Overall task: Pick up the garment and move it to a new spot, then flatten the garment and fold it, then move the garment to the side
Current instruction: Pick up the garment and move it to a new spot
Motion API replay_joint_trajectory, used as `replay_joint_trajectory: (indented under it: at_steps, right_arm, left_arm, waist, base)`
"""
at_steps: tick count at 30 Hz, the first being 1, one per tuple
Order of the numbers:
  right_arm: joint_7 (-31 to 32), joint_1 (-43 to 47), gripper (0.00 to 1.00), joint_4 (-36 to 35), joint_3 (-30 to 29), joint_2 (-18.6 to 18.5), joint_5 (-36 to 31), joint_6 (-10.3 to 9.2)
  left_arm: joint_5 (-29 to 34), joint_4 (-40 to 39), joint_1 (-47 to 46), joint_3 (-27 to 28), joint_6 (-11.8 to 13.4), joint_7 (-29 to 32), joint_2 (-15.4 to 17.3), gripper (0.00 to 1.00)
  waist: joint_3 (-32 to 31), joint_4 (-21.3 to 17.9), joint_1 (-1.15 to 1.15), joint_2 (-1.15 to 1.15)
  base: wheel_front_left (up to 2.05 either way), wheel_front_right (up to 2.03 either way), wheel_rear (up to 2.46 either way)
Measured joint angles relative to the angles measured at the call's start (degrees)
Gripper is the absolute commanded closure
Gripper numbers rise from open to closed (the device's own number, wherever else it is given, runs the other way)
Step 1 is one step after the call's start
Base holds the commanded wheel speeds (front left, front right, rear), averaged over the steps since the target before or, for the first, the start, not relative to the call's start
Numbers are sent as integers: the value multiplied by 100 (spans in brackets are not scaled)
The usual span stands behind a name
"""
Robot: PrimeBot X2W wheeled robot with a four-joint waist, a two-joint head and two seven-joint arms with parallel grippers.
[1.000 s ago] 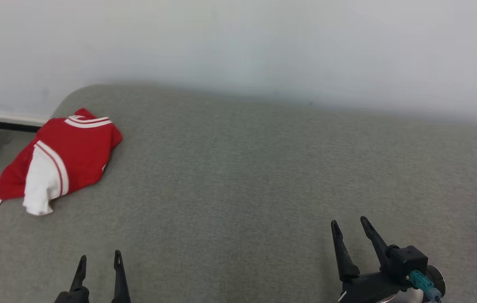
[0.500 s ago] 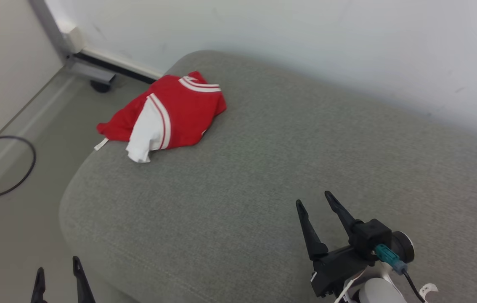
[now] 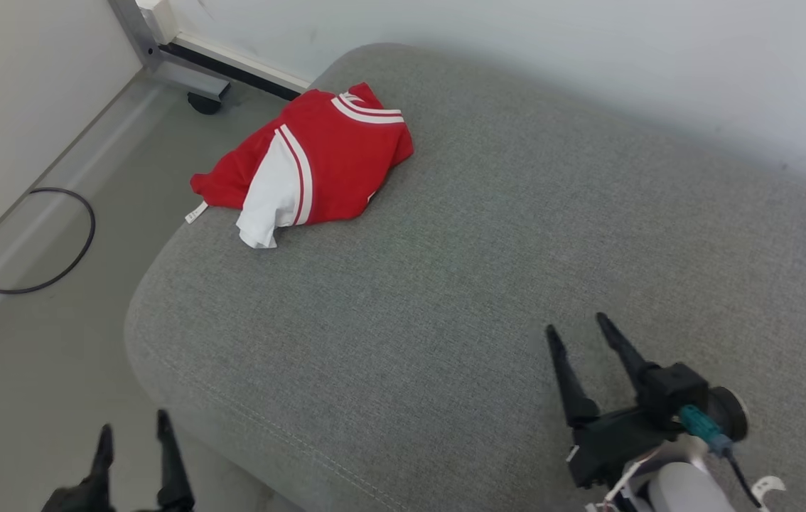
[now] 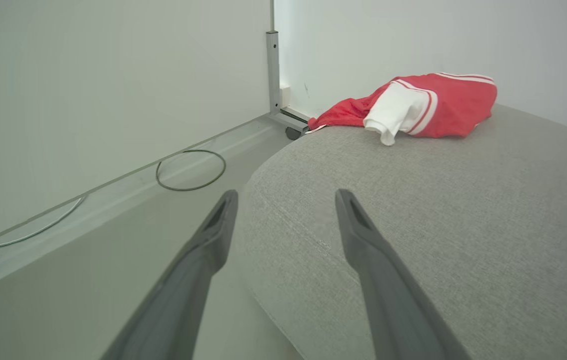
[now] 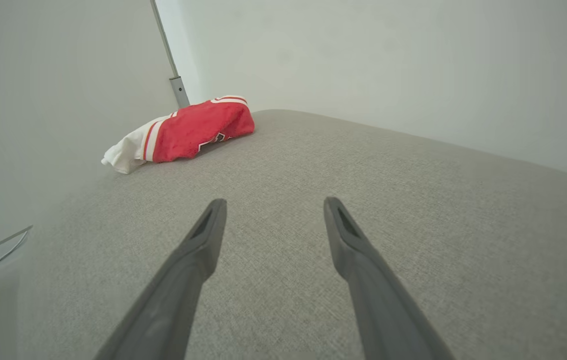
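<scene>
The garment (image 3: 318,171) is a red top with a white sleeve and white stripe trim. It lies loosely bunched on the grey cushion (image 3: 460,270), at the cushion's far left corner, with one red end reaching the rounded rim on that side. A small white tag (image 3: 195,212) sticks out from the garment's lower left edge. In the right wrist view, the white sleeve faces the left side and the striped band sits at the top of the heap. The left gripper (image 3: 133,421) shows at the lower left of the head view, beside the cushion's near left corner and over the floor (image 3: 40,355). Its two dark fingers are spread apart with nothing between them. In the left wrist view, one finger lies over the floor and the other over the cushion's edge. The right gripper (image 3: 576,323) is above the cushion at the lower right of the head view. Its fingers are also spread wide and hold nothing, and they point up the cushion. Both grippers are well apart from the garment and neither touches it. A black cable loop (image 3: 30,242) lies on the floor near the left wall. A metal post (image 3: 134,28) stands in the room's corner, and a dark caster (image 3: 202,105) sits just beyond the cushion's far left corner. A pale wall (image 3: 588,64) runs behind the cushion.
</scene>
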Motion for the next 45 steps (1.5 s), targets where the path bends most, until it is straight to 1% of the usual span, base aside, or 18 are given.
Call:
replay_joint_trajectory:
  at_steps: [2,6,8,11,13,17,20,24,26,28,29,33,38,39,40,45]
  right_arm:
    - [0,97,0,-112,-147,-93,-45,0]
    - [0,97,0,-268,-177,-247,-144,0]
    - [0,43,0,-358,-177,-353,-155,0]
    - [1,-59,0,-468,-178,-523,-196,0]
    - [0,-172,0,-578,-102,-608,-238,0]
    - [0,-408,0,-802,54,-782,-237,0]
    - [-1,-533,0,-1055,151,-867,-194,0]
    - [0,-639,0,-1325,199,-961,-148,0]
    - [0,-663,0,-1440,207,-1002,-138,0]
    - [0,-740,0,-1534,222,-1040,-134,0]
    - [0,-763,0,-1569,212,-1056,-134,0]
    - [-4,-827,0,-1673,167,-1111,-107,0]
    - [-31,-833,0,-1781,91,-1101,-98,0]
    - [-34,-833,0,-1795,71,-1098,-98,0]
    - [-36,-834,0,-1805,58,-1095,-98,1]
    - [-40,-846,0,-1802,24,-1028,-90,1]
  left_arm:
    - [-15,243,-244,-47,-178,0,-15,0]
    - [76,579,-868,208,-463,1,-8,0]
    - [172,786,-1224,304,-609,0,49,0]
    - [324,1166,-1799,357,-781,1,293,0]
    - [374,1439,-2196,365,-859,0,531,0]
    - [336,2065,-2951,379,-954,1,868,0]
    - [118,2647,-3512,256,-962,1,1193,0]
    - [-405,3183,-4004,-445,-1000,113,1312,0]
    - [-777,3331,-4203,-810,-1001,250,1511,0]
    - [-1078,3460,-4392,-995,-999,307,1753,0]
    - [-1152,3529,-4459,-1080,-999,314,1816,0]
    - [-1512,3806,-4693,-1268,-1000,378,1864,0]
    - [-1581,4273,-4915,-1289,-999,303,2016,0]
    - [-1577,4358,-4965,-1312,-996,290,2036,19]
    - [-1569,4413,-5009,-1316,-981,247,2048,100]
    - [-1473,4530,-5113,-1373,-902,99,2089,100]
  waist:
    - [48,-16,0,0]
    - [150,-129,0,0]
    - [232,-211,0,0]
    - [410,-364,0,0]
    - [556,-482,0,0]
    - [879,-767,1,0]
    - [1131,-981,1,0]
    - [1439,-1278,1,1]
    - [1591,-1416,1,0]
    - [1739,-1549,1,0]
    - [1812,-1611,1,0]
    - [2074,-1857,1,0]
    - [2303,-2138,0,-1]
    - [2341,-2183,0,-1]
    - [2373,-2222,-1,-1]
    - [2414,-2342,-1,-2]
  base:
    - [0,0,0]
    - [0,0,0]
    - [0,0,0]
    - [0,0,0]
    - [0,0,0]
    - [0,0,0]
    - [0,0,0]
    - [0,0,0]
    - [0,0,0]
    - [0,0,0]
    - [0,0,0]
    - [0,0,0]
    - [0,0,0]
    - [0,0,0]
    - [0,0,0]
    - [0,0,0]
